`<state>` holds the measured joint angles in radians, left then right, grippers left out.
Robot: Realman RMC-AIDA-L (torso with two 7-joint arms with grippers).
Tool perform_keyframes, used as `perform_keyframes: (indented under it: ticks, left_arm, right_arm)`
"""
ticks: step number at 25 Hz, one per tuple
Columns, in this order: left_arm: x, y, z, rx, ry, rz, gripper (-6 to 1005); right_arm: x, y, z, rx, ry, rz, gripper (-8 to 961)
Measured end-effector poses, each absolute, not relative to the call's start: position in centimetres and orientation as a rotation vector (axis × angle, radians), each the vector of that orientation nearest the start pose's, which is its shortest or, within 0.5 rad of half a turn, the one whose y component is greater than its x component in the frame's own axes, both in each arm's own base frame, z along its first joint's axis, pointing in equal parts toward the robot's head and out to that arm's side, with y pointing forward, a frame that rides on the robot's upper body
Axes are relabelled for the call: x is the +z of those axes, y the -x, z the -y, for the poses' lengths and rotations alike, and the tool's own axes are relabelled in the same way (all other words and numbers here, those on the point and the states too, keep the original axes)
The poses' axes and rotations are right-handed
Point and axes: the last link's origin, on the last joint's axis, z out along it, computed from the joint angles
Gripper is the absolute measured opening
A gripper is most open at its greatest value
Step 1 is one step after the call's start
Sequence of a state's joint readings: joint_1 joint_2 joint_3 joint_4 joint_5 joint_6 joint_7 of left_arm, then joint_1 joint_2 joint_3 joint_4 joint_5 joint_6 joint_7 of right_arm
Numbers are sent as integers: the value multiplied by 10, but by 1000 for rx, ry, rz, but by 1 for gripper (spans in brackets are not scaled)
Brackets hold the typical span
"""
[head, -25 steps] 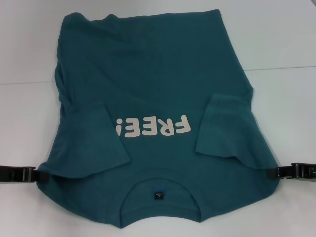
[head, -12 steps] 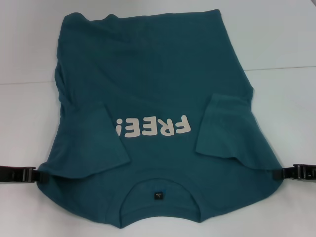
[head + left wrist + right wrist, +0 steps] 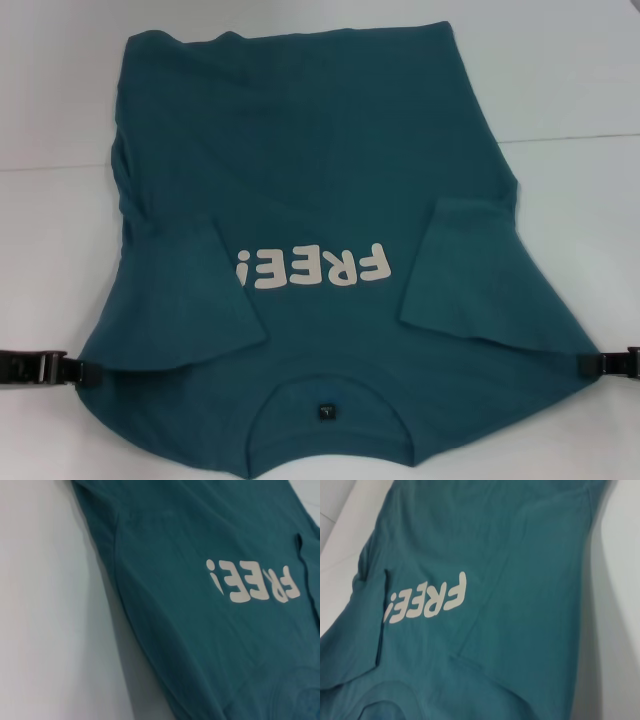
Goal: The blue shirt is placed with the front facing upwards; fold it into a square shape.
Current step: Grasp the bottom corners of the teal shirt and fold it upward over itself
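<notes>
White table — one blue shirt

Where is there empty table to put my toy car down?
Bare white table lies beyond the blue shirt at the far corners and beside its left and right edges. The near middle is all shirt, with grippers at both shoulders.

On the chest of the blue shirt I read "FREE!" in pale block letters, upside down from my head view. Both my wrist views catch the same word. The small dark neck label carries a mark too tiny to read.
</notes>
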<state>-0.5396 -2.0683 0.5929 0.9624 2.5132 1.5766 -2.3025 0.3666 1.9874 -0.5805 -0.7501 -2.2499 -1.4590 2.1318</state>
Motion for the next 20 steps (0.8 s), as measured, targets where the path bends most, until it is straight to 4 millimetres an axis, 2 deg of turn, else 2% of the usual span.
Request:
perform_keyframes:
  ticks: [10,20]
  left_arm:
    - [47,307,-310,-197,2349,1740,48]
    - [49,306,-282,-346,2435,1809,50]
  right_arm:
    - [68,-378,-265,496,2146,-1671,25]
    - [73,-393,-223,545,2155,-1665,25]
